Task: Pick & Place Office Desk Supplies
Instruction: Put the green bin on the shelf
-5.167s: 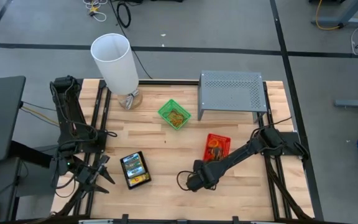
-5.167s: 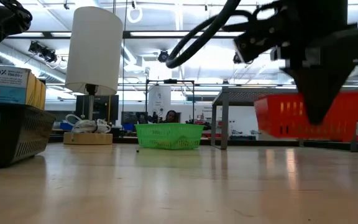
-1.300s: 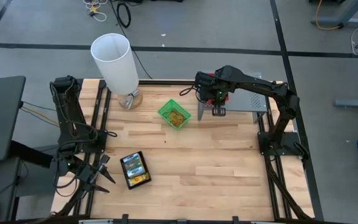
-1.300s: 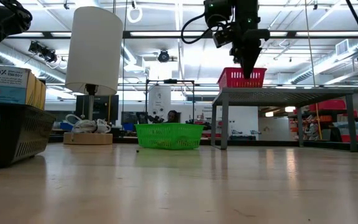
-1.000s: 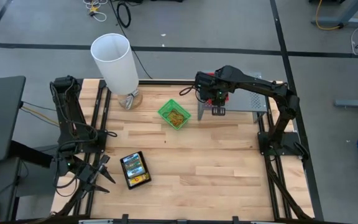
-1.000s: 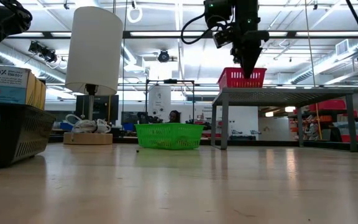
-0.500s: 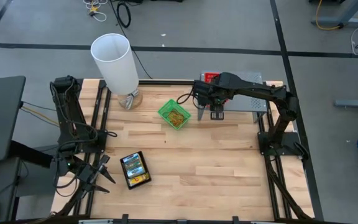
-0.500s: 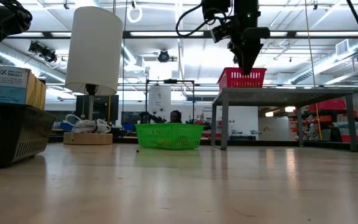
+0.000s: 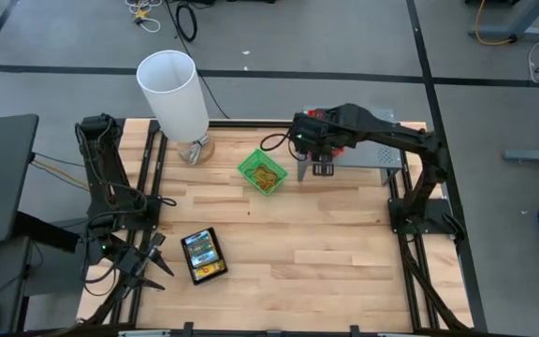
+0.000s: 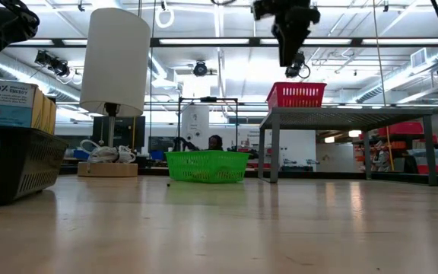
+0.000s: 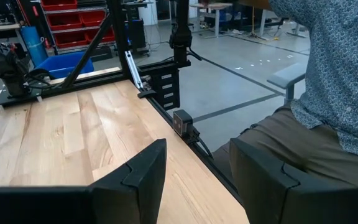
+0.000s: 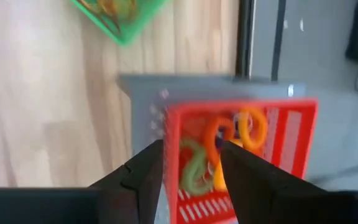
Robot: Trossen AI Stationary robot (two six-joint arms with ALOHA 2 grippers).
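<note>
A red tray (image 10: 296,95) stands on the left end of the grey perforated riser (image 9: 363,140). It holds orange and green loop bands (image 12: 229,143). My right gripper (image 10: 289,61) hangs open right above the red tray, pointing steeply down and touching nothing; its wrist view looks down into the tray (image 12: 260,155). A green tray (image 9: 263,172) rests on the table to the left of the riser's left end. A black tray (image 9: 202,256) with crayon boxes sits near the front left. Beside it my left gripper (image 9: 151,263) waits open and empty.
A tall white cylinder (image 9: 171,94) stands at the far left. Bare wood lies between the green tray, the black tray and the riser. A seated person (image 11: 328,93) is beside the table's edge in the left wrist view.
My right gripper has risen from the red tray's rim and now hangs clear above it, shifted toward the table's far side. The red tray has moved onto the riser.
</note>
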